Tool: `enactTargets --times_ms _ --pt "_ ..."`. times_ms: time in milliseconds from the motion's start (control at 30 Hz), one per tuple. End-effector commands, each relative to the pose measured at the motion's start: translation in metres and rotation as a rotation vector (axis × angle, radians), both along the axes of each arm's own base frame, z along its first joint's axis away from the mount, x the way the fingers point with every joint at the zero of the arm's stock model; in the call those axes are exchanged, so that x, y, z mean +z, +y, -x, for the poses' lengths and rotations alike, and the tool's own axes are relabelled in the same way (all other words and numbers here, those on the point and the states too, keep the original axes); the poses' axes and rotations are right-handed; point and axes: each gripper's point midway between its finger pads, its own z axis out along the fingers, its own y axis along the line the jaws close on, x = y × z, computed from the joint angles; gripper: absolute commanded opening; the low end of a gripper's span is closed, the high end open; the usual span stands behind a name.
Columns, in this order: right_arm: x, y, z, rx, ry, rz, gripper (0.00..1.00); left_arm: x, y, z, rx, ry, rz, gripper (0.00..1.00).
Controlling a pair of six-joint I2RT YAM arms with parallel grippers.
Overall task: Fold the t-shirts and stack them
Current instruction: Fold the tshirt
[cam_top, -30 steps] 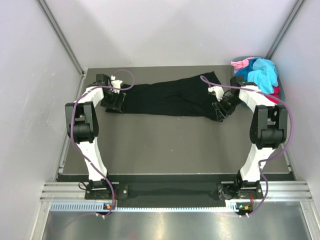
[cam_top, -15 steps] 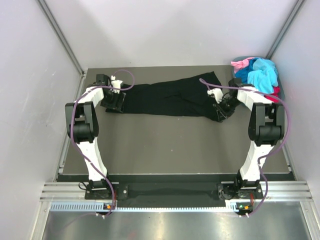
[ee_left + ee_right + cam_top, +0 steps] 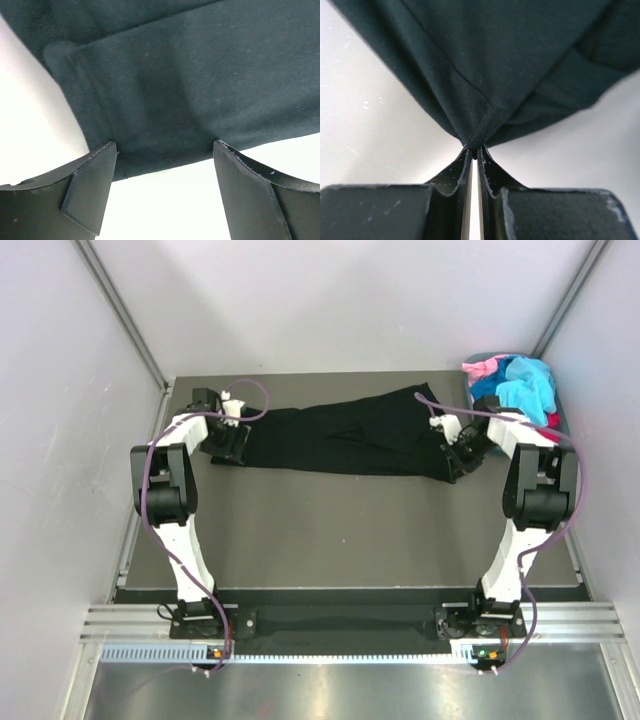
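Where right tool (image 3: 473, 151) pinches, black t-shirt (image 3: 495, 50) puckers.

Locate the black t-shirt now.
Top view: the black t-shirt lies across the table's far half, its left end at the left gripper, its right end pinched by the right gripper.

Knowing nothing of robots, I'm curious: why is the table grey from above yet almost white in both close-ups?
Top external view: even light, the flat grey table keeps its tone. Left wrist view: likely exposed for the black cloth t-shirt, so the table bleaches white. Right wrist view: same glare around the right gripper pinching the shirt.
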Motion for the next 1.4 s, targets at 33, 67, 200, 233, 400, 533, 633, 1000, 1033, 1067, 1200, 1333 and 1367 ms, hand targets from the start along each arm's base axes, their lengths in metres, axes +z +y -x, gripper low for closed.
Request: enactTargets --times_ms 33,67,200,233,400,533,633,1000,1033,1067,1200,1333,1367 --pt "0.034 -0.016 -0.01 -0.004 -0.075 0.031 0.05 0.0 0.018 0.004 0.027 -0.005 -0.046 0.82" --pt "0.034 -0.015 -0.01 -0.005 -0.072 0.027 0.05 0.001 0.019 0.005 0.03 -0.006 -0.048 0.82" --pt "0.036 -0.016 -0.013 -0.011 -0.08 0.028 0.06 0.006 0.027 0.005 0.044 -0.024 -0.063 0.82" --pt "0.037 -0.016 -0.013 -0.012 -0.079 0.03 0.06 0.01 0.028 0.005 0.047 -0.031 -0.065 0.82" --pt "0.041 -0.02 -0.023 -0.014 -0.091 0.048 0.07 0.015 0.031 0.004 0.051 -0.044 -0.068 0.82" --pt "0.044 -0.025 -0.032 -0.027 -0.1 0.065 0.13 0.018 0.032 0.003 0.052 -0.047 -0.064 0.82" --pt "0.058 -0.032 -0.036 -0.042 -0.13 0.086 0.15 0.033 0.031 0.002 0.049 -0.078 -0.06 0.83" --pt "0.112 0.02 -0.069 0.028 -0.326 0.023 0.23 0.071 0.005 0.001 0.011 -0.15 0.046 0.86" --pt "0.112 0.039 -0.072 0.063 -0.334 0.018 0.23 0.063 0.001 0.002 0.006 -0.127 0.055 0.86" --pt "0.104 0.046 -0.079 0.076 -0.335 0.022 0.23 0.058 0.0 0.004 0.003 -0.112 0.063 0.86" --pt "0.087 0.091 -0.091 0.143 -0.312 0.003 0.24 0.031 -0.01 0.013 -0.009 -0.036 0.114 0.86" --pt "0.08 0.113 -0.111 0.153 -0.316 -0.015 0.24 0.019 -0.01 0.017 -0.01 -0.02 0.115 0.86" --pt "0.07 0.114 -0.114 0.152 -0.298 -0.012 0.25 0.017 -0.01 0.018 -0.013 -0.017 0.115 0.86"
